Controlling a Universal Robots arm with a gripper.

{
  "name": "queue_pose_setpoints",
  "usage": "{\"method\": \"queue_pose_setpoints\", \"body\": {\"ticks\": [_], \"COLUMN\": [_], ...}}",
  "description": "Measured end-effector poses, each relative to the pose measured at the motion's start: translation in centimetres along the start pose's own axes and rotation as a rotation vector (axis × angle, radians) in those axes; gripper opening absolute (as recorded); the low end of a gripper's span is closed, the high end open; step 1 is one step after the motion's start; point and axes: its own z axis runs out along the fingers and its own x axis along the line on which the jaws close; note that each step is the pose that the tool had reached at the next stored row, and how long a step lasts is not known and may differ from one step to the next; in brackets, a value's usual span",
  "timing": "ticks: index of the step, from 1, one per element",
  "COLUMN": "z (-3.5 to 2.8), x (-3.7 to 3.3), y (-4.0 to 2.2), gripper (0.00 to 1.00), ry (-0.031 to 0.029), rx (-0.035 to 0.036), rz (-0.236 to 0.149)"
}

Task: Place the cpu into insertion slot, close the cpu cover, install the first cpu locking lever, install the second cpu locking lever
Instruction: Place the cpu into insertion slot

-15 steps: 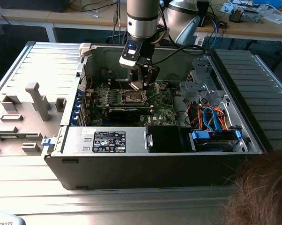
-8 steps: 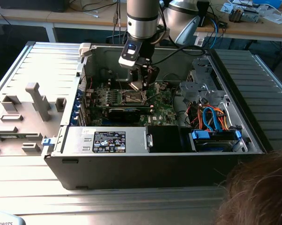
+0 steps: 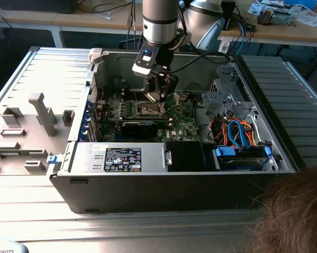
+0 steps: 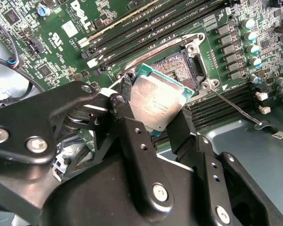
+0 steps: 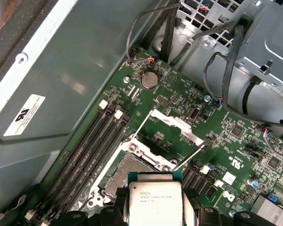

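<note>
**Item, cpu** (image 4: 159,100): we log it gripped by two opposite edges between the black fingers (image 4: 124,106) of the part-open hand (image 4: 153,109), metal top up. It hangs just over the insertion slot (image 4: 183,67) and seems not yet seated. We judge that the edge grip spares the underside contacts and lets the chip go down flat.

**Item, insertion slot:** open, pin field bare, on the green motherboard (image 5: 235,155), just beside the memory slots (image 5: 92,141).

**Item, cpu cover** (image 5: 176,125): raised and laid back beyond the socket. The thin locking levers (image 5: 189,156) stand released, so nothing bars the way in.

**Item, computer case** (image 3: 148,179): lies on its side on the ribbed surface (image 3: 42,74), open face up. We take this as why the arm reaches straight down at the case's far middle.
</note>
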Motion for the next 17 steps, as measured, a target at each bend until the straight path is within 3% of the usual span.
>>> {"method": "queue_pose_setpoints", "body": {"ticks": [17], "z": [0.15], "x": [0.00], "y": [0.00], "gripper": [0.55], "ry": [-0.0064], "rx": [0.0052], "rz": [0.052]}}
